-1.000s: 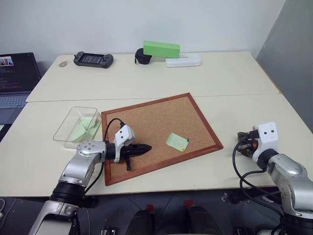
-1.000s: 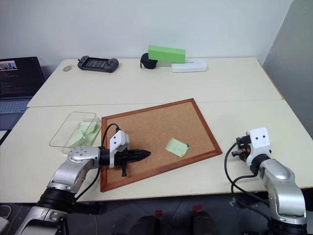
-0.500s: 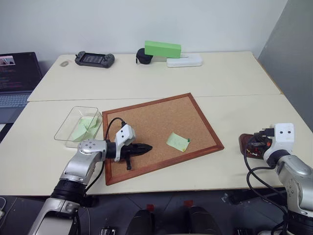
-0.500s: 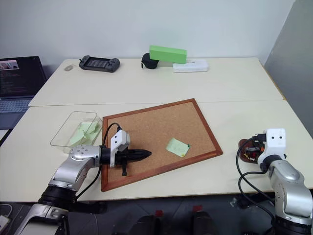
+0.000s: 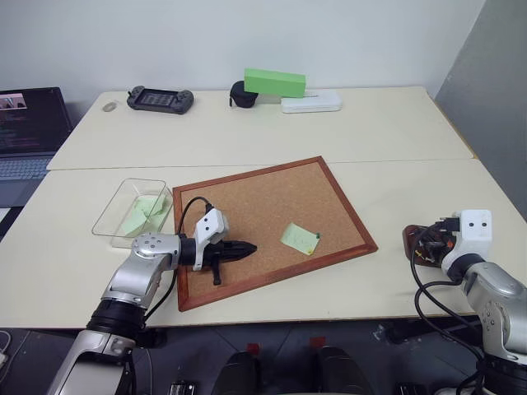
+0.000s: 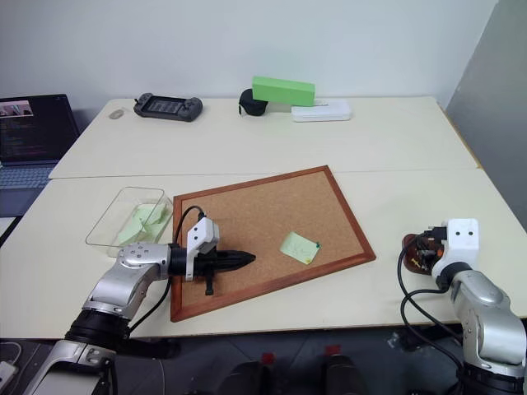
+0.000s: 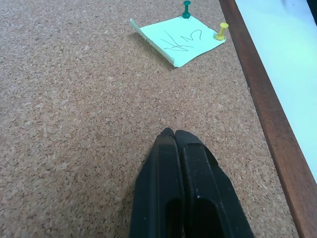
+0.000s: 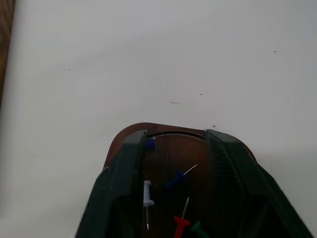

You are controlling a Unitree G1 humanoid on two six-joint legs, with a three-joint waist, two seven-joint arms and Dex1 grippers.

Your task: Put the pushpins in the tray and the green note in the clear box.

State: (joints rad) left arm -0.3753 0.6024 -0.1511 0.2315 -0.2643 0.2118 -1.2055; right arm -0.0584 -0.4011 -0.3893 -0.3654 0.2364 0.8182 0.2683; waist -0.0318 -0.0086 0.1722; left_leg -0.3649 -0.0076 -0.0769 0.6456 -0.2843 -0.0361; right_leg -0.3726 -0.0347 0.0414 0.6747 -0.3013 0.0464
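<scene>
Right pincer [image 8: 176,148] apart over tray [image 8: 173,134] on the counter [image 5: 370,132], several pushpins [image 8: 176,179] inside; bumping it could spill them. Left pincer [image 7: 171,136] together above corkboard [image 5: 272,197]. Green note [image 7: 178,39] is held by 2 pins, so pulling may tear it

Two cream tables [image 5: 247,132] pushed together, seam running across between them. Plain white wall [image 5: 206,41] behind; grey panel [image 5: 494,82] angling in on right. Laptop [image 5: 29,132] open at far left on separate desk, screen lit. Back table carries black handheld game controller [image 5: 160,99], bright green block [image 5: 274,83] atop white flat case [image 5: 310,102]. Light even, soft, no hard shadows.
</scene>
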